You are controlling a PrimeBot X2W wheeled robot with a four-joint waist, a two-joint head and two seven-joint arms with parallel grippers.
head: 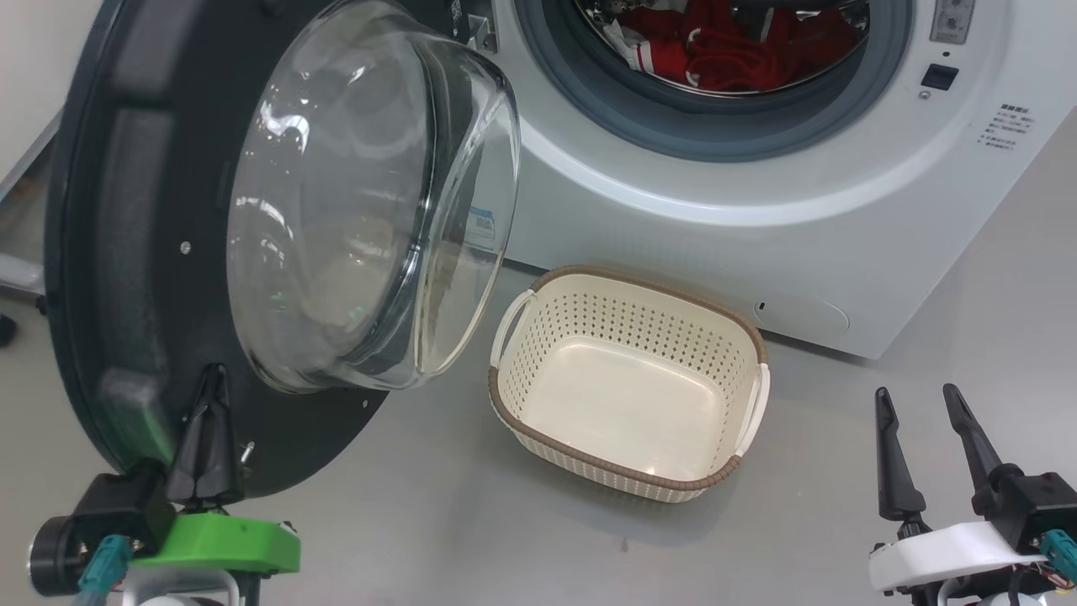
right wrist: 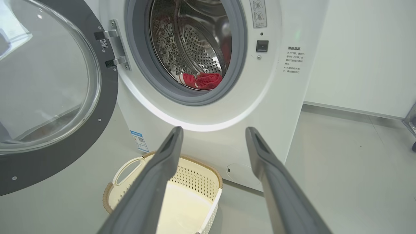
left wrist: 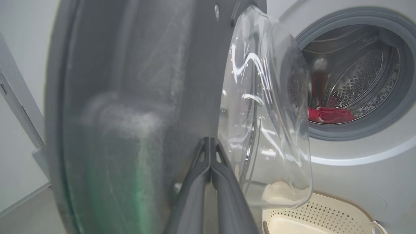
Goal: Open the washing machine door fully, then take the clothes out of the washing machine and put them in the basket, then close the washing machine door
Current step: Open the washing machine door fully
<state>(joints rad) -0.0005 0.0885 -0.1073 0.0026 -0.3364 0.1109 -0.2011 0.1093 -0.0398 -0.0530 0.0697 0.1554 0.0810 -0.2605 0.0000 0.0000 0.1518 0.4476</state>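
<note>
Grey floor point(head: 421, 522), bare concrete look.

Head view. The washing machine point(head: 757, 210) stands on the floor. The washing machine door point(head: 126, 252) is swung wide toward the robot's left, with its glass bowl point(head: 362, 202) facing the robot. Left gripper point(head: 214, 374): fingers pressed together, holding nothing, tips at the door's inner black rim near its lower edge (contact not resolvable). Judged a closed-finger push to open the door fully. Right gripper point(head: 916, 391): fingers apart, empty, over the floor well right of the basket point(head: 631, 282), judged ready for the reach inside. The basket sits on the floor just before the machine's front, below the opening, so garments travel a short way; it holds nothing. The clothes point(head: 732, 50), red with white, lie inside the opening.

Left wrist view. The joined fingers point at the door's inner face beside the bowl. Red fabric lies low in the drum point(left wrist: 364, 74).

Right wrist view. The left of the spread fingers partly hides the basket, which is bare inside. The hinge point(right wrist: 113, 48) is exposed. The clothes are bunched at the drum's front lip.
</note>
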